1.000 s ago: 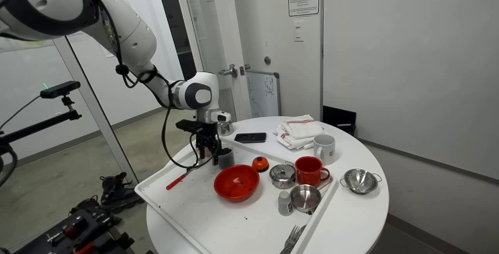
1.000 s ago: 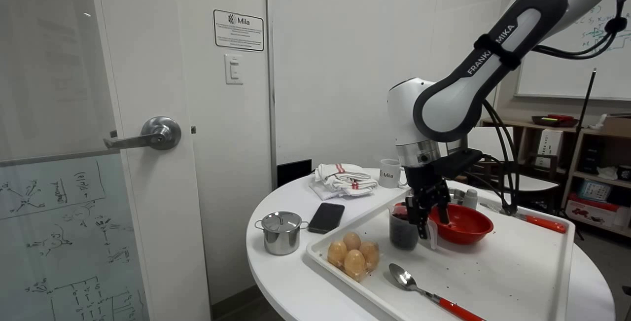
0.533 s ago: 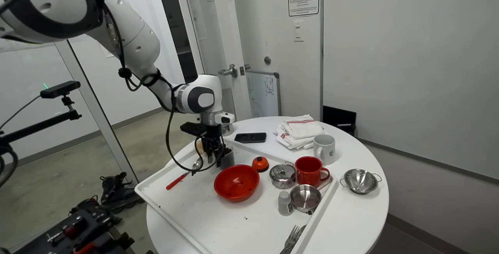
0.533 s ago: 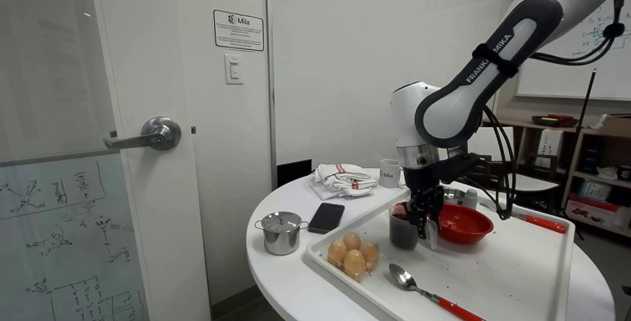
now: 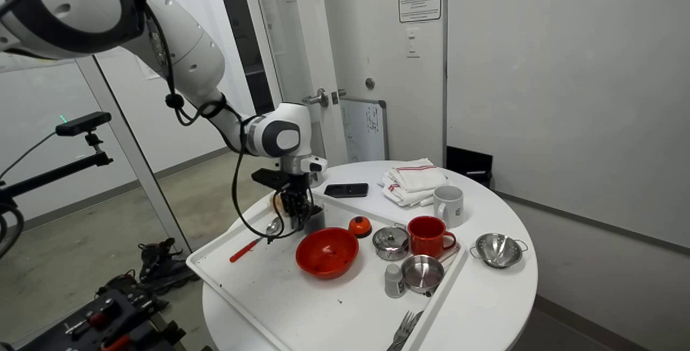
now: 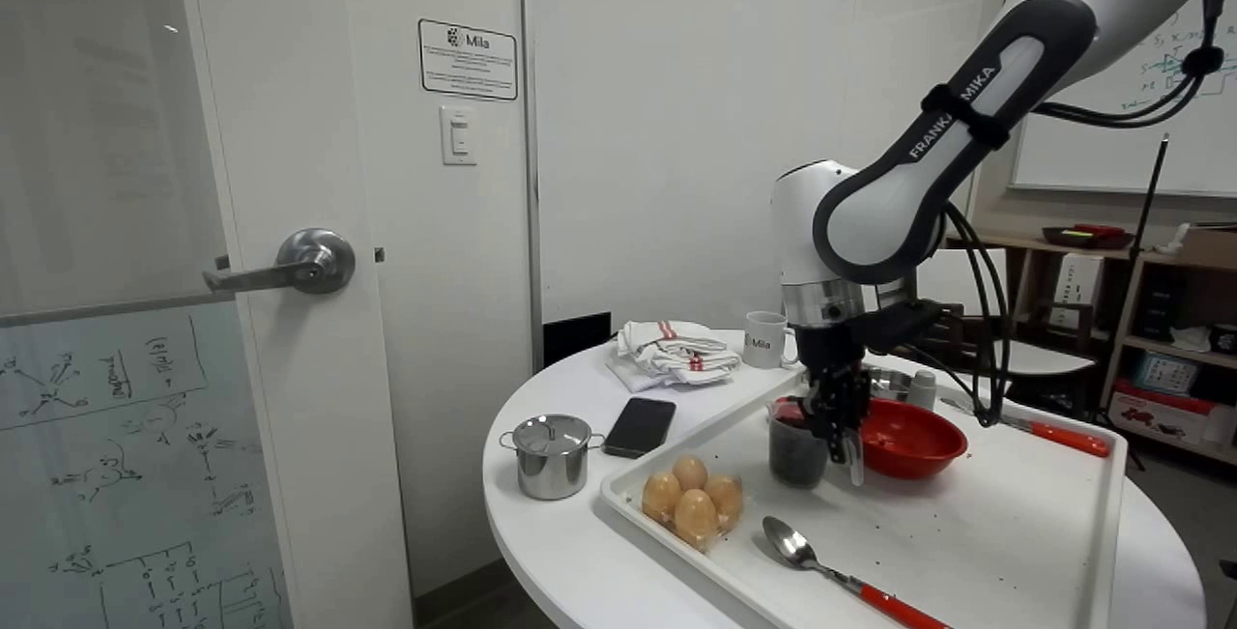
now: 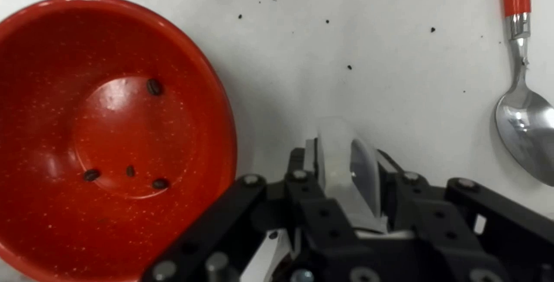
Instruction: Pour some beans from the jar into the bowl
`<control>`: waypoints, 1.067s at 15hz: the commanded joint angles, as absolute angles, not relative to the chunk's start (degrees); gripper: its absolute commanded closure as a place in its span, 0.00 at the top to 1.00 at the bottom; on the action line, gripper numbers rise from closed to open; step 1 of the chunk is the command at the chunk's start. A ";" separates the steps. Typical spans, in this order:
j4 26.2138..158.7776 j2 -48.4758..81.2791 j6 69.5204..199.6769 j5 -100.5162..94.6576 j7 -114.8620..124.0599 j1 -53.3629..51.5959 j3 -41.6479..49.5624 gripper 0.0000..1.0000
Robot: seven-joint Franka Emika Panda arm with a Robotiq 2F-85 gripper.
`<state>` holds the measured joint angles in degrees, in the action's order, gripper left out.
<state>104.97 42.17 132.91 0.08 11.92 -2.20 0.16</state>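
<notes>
You are gripping the jar (image 6: pixel 796 455) by its clear handle (image 7: pixel 338 173): in the wrist view the gripper (image 7: pixel 348 158) is clasping it, one finger pressing from each side. The jar is standing close to upright, dark contents (image 6: pixel 800 468) showing through its wall; whether its base is touching the tray (image 6: pixel 1024 552), you are not able to tell from these views. Just beside the jar, the red bowl (image 7: pixel 117 139) is resting on the tray, with four dark beans (image 7: pixel 153 87) lying singly inside. Dark specks (image 7: pixel 349 67) are dotting the tray between the bowl and the red-handled spoon (image 7: pixel 530 132), which is lying near the jar. Brown eggs (image 6: pixel 696 518) in clear packing are sitting by the tray's edge, near the jar in an exterior view. Past the bowl, an orange round object (image 5: pixel 359 225) is sitting near its rim, and a lidded steel pot (image 5: pixel 389 243), a red mug (image 5: pixel 428 238), a grey shaker (image 5: pixel 394 282) and a steel pan (image 5: pixel 423 274) are standing in a cluster. Off the tray, the table (image 6: pixel 580 542) is carrying a phone (image 6: pixel 640 427), folded towels (image 5: pixel 416 181), a white mug (image 5: pixel 448 205), another lidded pot (image 6: pixel 552 465) and a colander (image 5: pixel 499 250) near its edge. Farthest off, in an exterior view, a shelf unit (image 6: pixel 1174 351) is standing beyond the table.
</notes>
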 commanded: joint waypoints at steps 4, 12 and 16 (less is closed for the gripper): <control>101.59 40.63 119.91 3.08 5.47 0.01 -1.53 0.12; 96.19 37.77 106.54 1.48 6.09 -0.62 0.00 0.12; 94.91 37.64 102.10 4.25 7.76 1.51 0.94 0.12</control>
<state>96.27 37.84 106.15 1.76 7.12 0.01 0.17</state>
